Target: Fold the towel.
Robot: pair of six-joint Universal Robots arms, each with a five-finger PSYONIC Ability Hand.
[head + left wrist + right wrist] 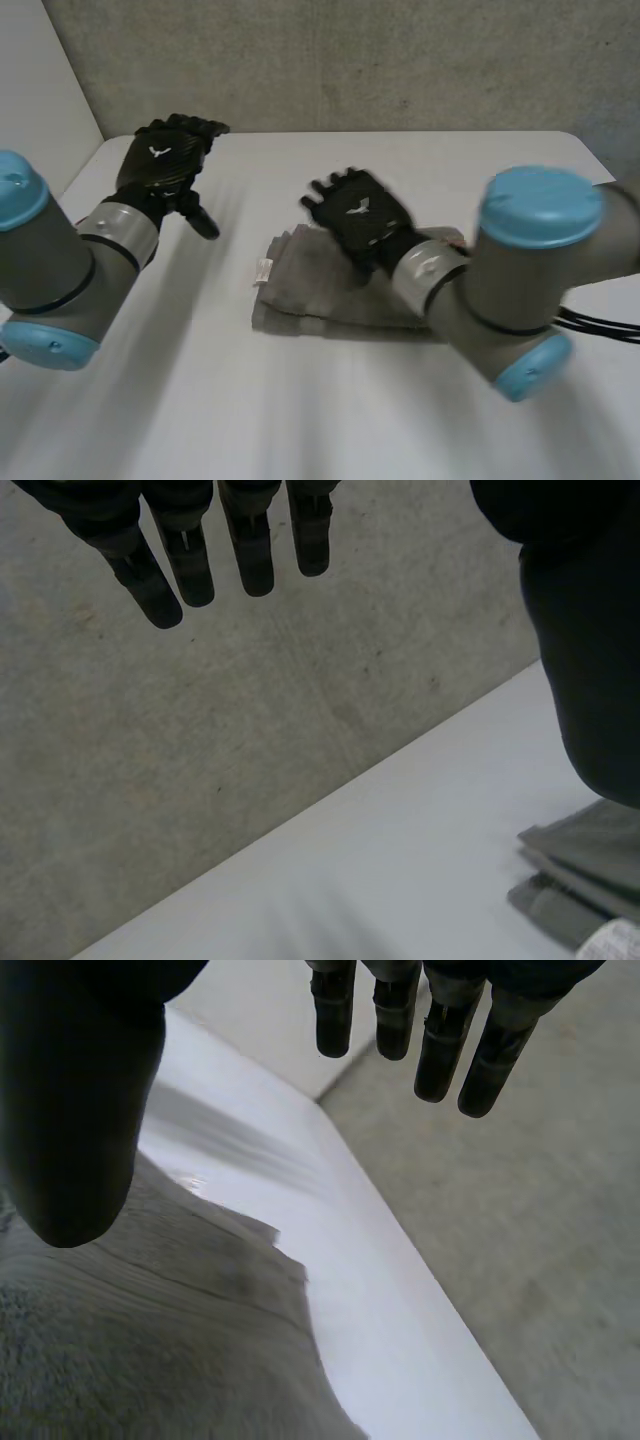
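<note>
While the left hand [165, 165] hangs over the far left corner of the white table [200, 400] with its fingers straight and nothing in them, the folded grey towel [310, 285] lies near the table's middle, and the right hand [358, 215] is over its far part, fingers likewise straight and empty.

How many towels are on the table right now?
1: the grey towel lies folded on the table, under the right hand. Its layers could hide another.
</note>
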